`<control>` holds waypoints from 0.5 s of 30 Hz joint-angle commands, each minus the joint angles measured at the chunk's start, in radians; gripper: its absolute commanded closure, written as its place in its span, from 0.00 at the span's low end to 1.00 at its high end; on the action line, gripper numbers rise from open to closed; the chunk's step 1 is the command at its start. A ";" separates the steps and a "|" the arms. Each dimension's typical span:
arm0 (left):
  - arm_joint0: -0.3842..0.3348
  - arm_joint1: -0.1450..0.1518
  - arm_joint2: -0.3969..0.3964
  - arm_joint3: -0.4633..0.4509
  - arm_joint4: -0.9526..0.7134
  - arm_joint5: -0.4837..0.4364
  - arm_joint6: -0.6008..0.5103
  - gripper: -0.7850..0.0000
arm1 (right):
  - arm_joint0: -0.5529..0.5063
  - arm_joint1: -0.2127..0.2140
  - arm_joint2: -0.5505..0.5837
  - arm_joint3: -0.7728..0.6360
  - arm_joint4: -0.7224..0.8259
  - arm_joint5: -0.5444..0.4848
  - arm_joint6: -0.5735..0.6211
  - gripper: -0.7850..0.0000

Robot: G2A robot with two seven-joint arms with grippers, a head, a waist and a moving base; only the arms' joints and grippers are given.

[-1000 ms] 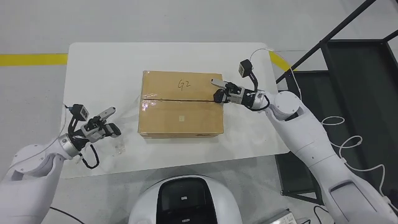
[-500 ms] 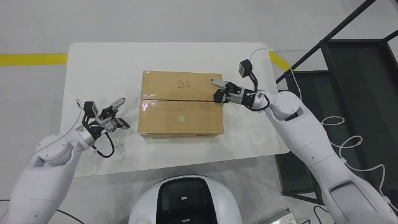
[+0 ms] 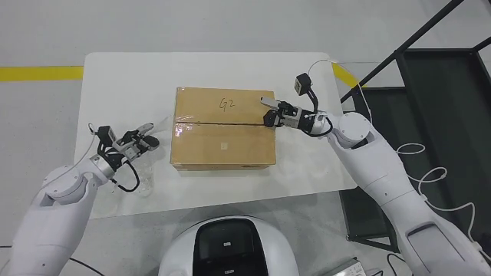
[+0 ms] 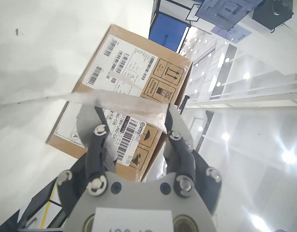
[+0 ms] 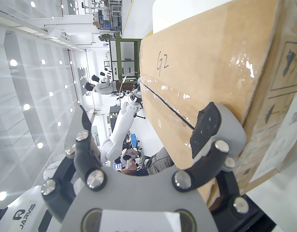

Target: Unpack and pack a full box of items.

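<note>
Top view, surroundings: a white table point(image 3: 123, 77) carries the closed cardboard box point(image 3: 222, 134) at its middle. A black rack point(image 3: 430, 107) stands off to the right.
Top view, grippers: the left gripper point(image 3: 144, 139) is just beside the box's left end. The right gripper point(image 3: 268, 112) is at the box's right top edge.
Left wrist view, obstruction: a clear tape strip point(image 4: 129, 103) stretches across the spread, empty fingertips.
Left wrist view, labels: a barcoded shipping label point(image 4: 119, 59) and handling symbols.
Right wrist view, writing: a handwritten mark point(image 5: 162, 63) beside the taped seam point(image 5: 163, 100). The contents are hidden.
Right wrist view, grip: the jaws are spread, with one pad point(image 5: 205, 126) on the box top.
</note>
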 commanded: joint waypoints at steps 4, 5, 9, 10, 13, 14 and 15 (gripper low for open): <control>-0.011 -0.005 -0.008 0.007 -0.015 -0.009 0.022 1.00 | 0.000 0.000 0.000 0.000 0.000 0.000 0.000 0.00; -0.012 -0.005 -0.011 0.006 -0.018 -0.014 0.027 1.00 | 0.000 0.000 0.000 0.000 0.000 0.000 0.000 0.00; -0.009 -0.007 -0.025 -0.013 -0.025 -0.041 0.046 1.00 | 0.000 0.000 0.000 0.000 0.000 0.000 0.000 0.00; -0.008 -0.007 -0.027 -0.022 -0.023 -0.048 0.042 1.00 | 0.000 0.000 0.000 0.000 0.000 0.000 0.000 0.00; -0.005 -0.009 -0.031 -0.049 -0.016 -0.074 0.040 1.00 | 0.000 0.000 0.000 0.000 0.000 0.000 0.000 0.00; -0.005 -0.009 -0.030 -0.060 -0.008 -0.079 0.044 1.00 | 0.000 0.000 0.000 0.000 0.000 0.000 0.000 0.00; -0.005 -0.010 -0.028 -0.073 -0.002 -0.086 0.048 1.00 | 0.000 0.000 0.000 0.000 0.000 0.000 0.000 0.00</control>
